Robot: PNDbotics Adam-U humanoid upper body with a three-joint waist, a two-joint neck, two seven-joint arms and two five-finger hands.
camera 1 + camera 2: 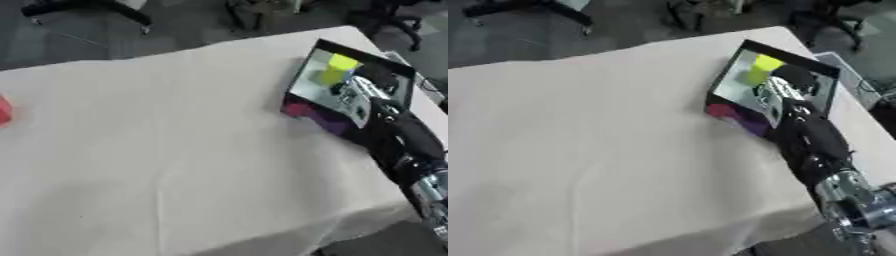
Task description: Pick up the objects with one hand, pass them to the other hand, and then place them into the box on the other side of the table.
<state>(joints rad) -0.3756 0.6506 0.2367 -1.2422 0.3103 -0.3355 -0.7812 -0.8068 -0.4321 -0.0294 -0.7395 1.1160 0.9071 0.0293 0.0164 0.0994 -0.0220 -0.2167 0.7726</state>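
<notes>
Left eye view: the box [308, 111] sits at the right side of the cloth-covered worktop [175, 150], its near wall purple and its floor pale. Inside it, toward the far end, is a yellow-green block [338, 68], which reads as a small, rigid, light piece (a judgement from its plain blocky look). Such a thing should neither crush nor sag, and its flat opposite sides are the natural place to take hold, though smooth faces could slip between hard fingers. The right hand [354, 92] reaches over the box from the lower right, its black forearm lying across the near right corner of the box. The fingers point toward the block and end just beside it; whether they touch it, or are spread or curled, I cannot tell. At the far left edge of the worktop a red thing [3, 111] shows only in part, well apart from the box.

Right eye view: the same arm stretches up from the lower right corner, silver at the wrist and black above it, with the hand over the inside of the box. The block sits just beyond the fingertips, low in the box (set down or about to be, by my reading). The left hand shows in neither view.
</notes>
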